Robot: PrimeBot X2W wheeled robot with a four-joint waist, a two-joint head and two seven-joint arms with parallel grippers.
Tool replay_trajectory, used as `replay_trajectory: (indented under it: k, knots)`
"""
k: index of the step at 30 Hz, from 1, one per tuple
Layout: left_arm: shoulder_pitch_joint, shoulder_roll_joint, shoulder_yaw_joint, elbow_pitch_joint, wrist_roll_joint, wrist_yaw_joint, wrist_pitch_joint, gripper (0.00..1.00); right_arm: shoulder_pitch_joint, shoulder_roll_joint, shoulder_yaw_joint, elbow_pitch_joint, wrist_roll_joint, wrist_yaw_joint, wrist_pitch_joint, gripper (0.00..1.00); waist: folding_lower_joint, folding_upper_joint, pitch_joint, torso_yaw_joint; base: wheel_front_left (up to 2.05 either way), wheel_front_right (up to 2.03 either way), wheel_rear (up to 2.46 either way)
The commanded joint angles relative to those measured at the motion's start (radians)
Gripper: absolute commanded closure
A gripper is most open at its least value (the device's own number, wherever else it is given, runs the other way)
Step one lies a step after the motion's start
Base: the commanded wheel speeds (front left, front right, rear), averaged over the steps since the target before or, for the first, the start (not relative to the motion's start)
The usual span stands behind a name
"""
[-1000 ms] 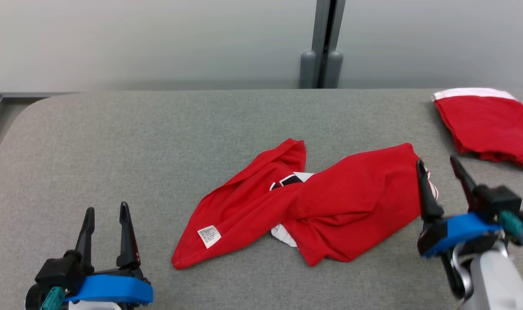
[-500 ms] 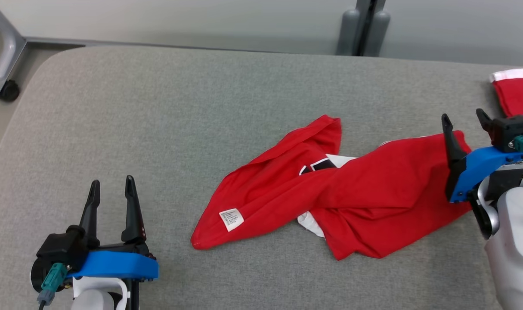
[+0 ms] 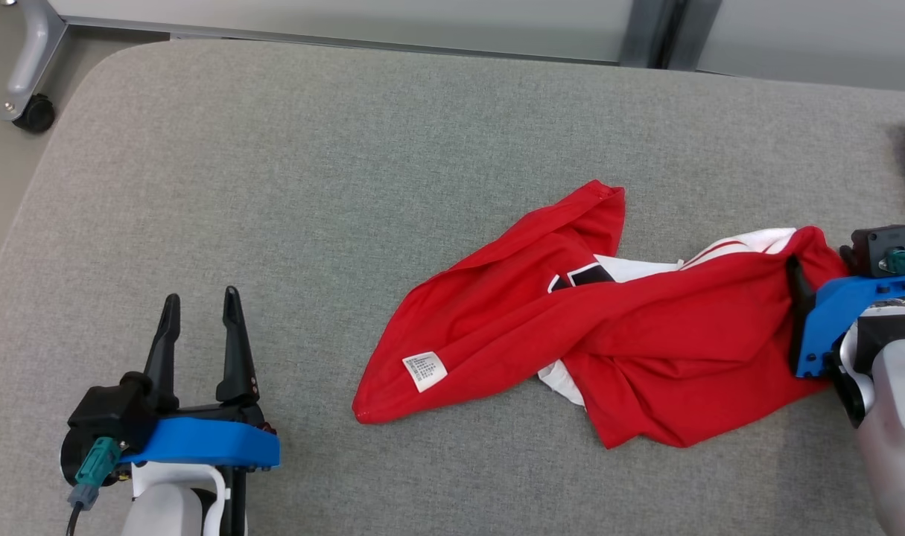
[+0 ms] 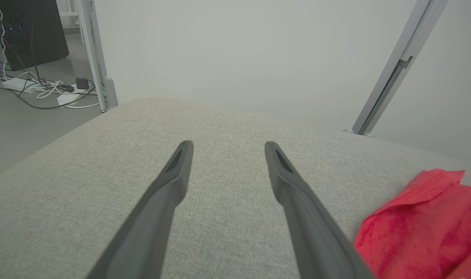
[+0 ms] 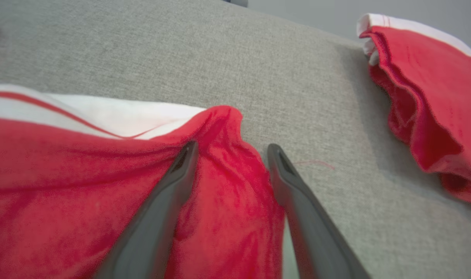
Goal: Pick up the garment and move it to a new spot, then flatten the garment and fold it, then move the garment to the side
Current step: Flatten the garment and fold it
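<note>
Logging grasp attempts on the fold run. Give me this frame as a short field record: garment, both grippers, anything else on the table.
garment: red, crumpled, white care label showing, lying on the grey table
left gripper: open, over bare table, apart from the garment
right gripper: open, jaws astride a raised fold at the garment's right end
other: second red garment, white trim, farther right
stage: not yet picked up

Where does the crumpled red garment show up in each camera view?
Head view: crumpled red garment centre to right, on the grey table.
Left wrist view: garment, lower right corner.
Right wrist view: garment across left and bottom; right gripper straddles its corner.
Shared landmark: the grey table.
</note>
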State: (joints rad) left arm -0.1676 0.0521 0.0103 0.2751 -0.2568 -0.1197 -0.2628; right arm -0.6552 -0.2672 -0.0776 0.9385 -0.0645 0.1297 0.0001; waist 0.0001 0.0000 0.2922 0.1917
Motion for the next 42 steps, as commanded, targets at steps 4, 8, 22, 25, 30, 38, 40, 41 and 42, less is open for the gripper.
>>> replay_trajectory:
  k: [4, 8, 22, 25, 30, 38, 40, 41, 42]
  knots:
    - [-0.024, -0.002, -0.012, 0.003, -0.011, -0.004, -0.003, 0.00, -0.018, 0.013, 0.039, 0.037, 0.031, 0.002, -0.004, 1.00, -0.0001, 0.0000, 0.003, 0.003, 0.00, 0.00, 0.00]
    - [-0.028, -0.002, -0.020, 0.002, -0.016, -0.004, -0.003, 0.00, -0.081, -0.002, 0.068, 0.016, 0.039, 0.002, -0.057, 1.00, -0.0001, 0.0000, 0.008, 0.008, 0.00, 0.00, 0.00]
    - [0.008, -0.002, 0.012, 0.003, -0.007, 0.004, -0.003, 0.00, -0.214, 0.043, 0.071, -0.017, 0.006, 0.001, -0.250, 1.00, -0.0001, 0.0000, -0.044, -0.043, 0.00, 0.00, 0.00]
    - [0.023, -0.002, 0.022, 0.003, -0.003, 0.004, -0.003, 0.00, -0.165, 0.059, 0.093, -0.048, 0.018, 0.001, -0.262, 1.00, -0.0001, 0.0000, -0.068, -0.072, 0.00, 0.00, 0.00]
    - [0.050, -0.002, 0.031, 0.005, 0.010, 0.001, -0.003, 0.00, -0.031, 0.081, 0.149, -0.179, 0.056, 0.001, -0.265, 1.00, -0.0001, 0.0000, -0.115, -0.124, 0.00, 0.00, 0.00]
    - [0.096, -0.002, 0.023, -0.001, 0.013, 0.007, -0.003, 0.00, 0.314, 0.056, 0.230, -0.487, 0.136, 0.001, -0.266, 1.00, -0.0001, 0.0000, -0.182, -0.175, 0.00, 0.00, 0.00]
    - [0.106, -0.002, 0.021, -0.004, 0.012, 0.011, -0.003, 0.00, 0.394, 0.048, 0.259, -0.547, 0.146, 0.001, -0.265, 1.00, -0.0001, 0.0000, -0.191, -0.182, 0.00, 0.00, 0.00]
    - [0.111, -0.002, 0.020, -0.006, 0.012, 0.013, -0.003, 0.00, 0.431, 0.044, 0.276, -0.573, 0.152, 0.001, -0.266, 1.00, -0.0001, 0.0000, -0.194, -0.186, 0.00, 0.00, 0.00]
    - [0.115, -0.002, 0.018, -0.007, 0.012, 0.014, -0.003, 0.00, 0.468, 0.035, 0.294, -0.597, 0.155, 0.001, -0.266, 1.00, -0.0001, 0.0000, -0.196, -0.188, 0.00, 0.00, 0.00]
